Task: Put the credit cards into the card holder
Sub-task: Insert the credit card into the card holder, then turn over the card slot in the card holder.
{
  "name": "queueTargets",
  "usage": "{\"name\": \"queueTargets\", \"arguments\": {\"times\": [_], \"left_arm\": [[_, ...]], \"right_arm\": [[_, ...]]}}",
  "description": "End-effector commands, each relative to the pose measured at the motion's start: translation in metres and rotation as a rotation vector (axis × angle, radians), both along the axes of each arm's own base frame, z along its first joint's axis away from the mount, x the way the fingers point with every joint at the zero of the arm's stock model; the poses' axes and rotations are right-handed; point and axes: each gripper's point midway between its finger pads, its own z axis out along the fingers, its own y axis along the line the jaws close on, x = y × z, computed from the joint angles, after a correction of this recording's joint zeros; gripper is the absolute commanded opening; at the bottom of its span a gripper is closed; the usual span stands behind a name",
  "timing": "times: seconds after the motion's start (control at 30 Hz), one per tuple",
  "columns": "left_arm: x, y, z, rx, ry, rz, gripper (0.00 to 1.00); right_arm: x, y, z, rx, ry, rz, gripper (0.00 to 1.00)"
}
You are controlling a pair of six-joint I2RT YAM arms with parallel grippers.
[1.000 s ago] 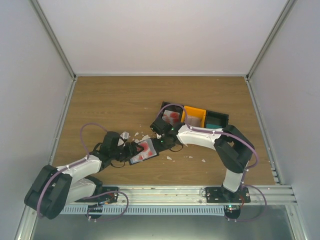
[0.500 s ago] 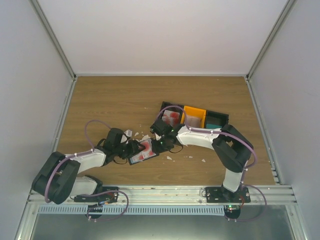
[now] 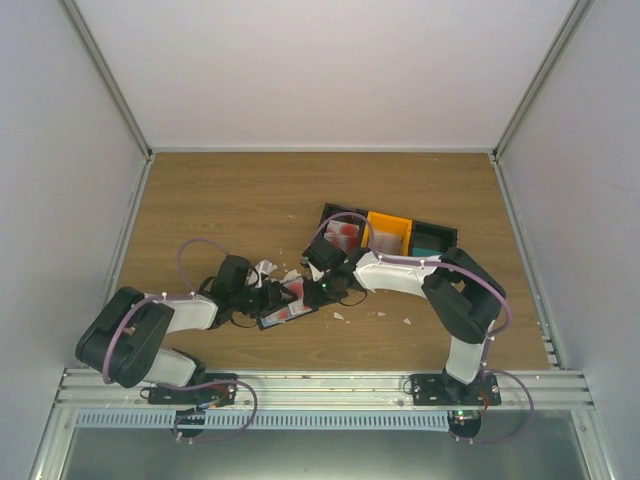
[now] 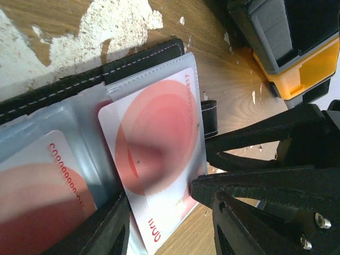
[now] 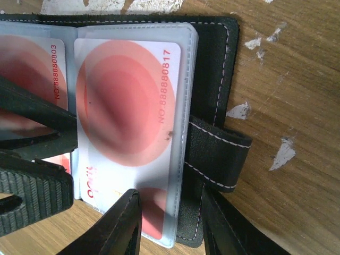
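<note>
The black card holder lies open on the table between my two grippers. A red-and-white credit card sits in its right clear sleeve, its lower end inside the sleeve. Another red-and-white card fills the left sleeve. My left gripper comes in from the left; its fingers stand apart around the card's lower end. My right gripper comes in from the right, its fingers apart, one over the card's lower part and one just below the clasp tab. Neither clamps anything.
Behind the holder stands a row of bins: a black one with red cards, an orange one, and a black one with teal cards. White paper scraps lie around the holder and on the wood to its right.
The left arm's elbow and upper links have swung right and forward, with its gripper staying at the holder's left side. The right arm has barely moved.
</note>
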Motion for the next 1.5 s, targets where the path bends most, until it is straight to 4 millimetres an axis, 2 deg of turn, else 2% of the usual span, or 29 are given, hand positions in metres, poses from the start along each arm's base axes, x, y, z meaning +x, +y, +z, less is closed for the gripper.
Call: {"name": "queueTargets", "arguments": {"times": [0.0,0.13,0.23,0.33,0.47,0.63,0.77,0.9,1.07,1.23,1.47], "left_arm": [[-0.015,-0.002,-0.013,0.012,0.048,-0.05,0.46],[-0.014,-0.005,-0.009,0.005,0.036,-0.066,0.46],[-0.012,-0.003,-0.007,0.028,0.023,-0.06,0.47],[-0.008,0.001,0.0,0.064,-0.005,-0.054,0.5],[-0.004,0.008,0.012,0.128,-0.034,-0.054,0.54],[0.001,0.017,0.026,0.183,-0.058,-0.027,0.57],[0.008,0.045,0.03,0.286,-0.073,0.102,0.55],[0.008,0.07,0.034,0.317,-0.072,0.203,0.56],[-0.001,0.08,0.03,0.295,-0.05,0.23,0.54],[-0.011,0.08,0.017,0.258,-0.005,0.22,0.48],[-0.016,0.076,0.013,0.215,0.005,0.199,0.43]], "right_arm": [[-0.005,0.012,0.003,0.067,0.012,0.038,0.33],[-0.005,0.014,0.007,0.084,0.013,0.041,0.33],[0.004,0.003,0.01,0.035,-0.033,-0.006,0.34],[0.019,-0.011,0.021,-0.019,-0.113,-0.07,0.35],[0.029,-0.016,0.04,-0.029,-0.183,-0.101,0.38],[0.033,-0.009,0.051,-0.024,-0.219,-0.085,0.39],[0.026,0.01,0.055,0.003,-0.227,-0.025,0.38],[0.012,0.035,0.052,0.036,-0.209,0.046,0.35],[-0.005,0.061,0.039,0.07,-0.153,0.114,0.29],[-0.01,0.071,0.024,0.066,-0.109,0.144,0.19],[-0.014,0.072,0.008,0.043,-0.075,0.161,0.17]]}}
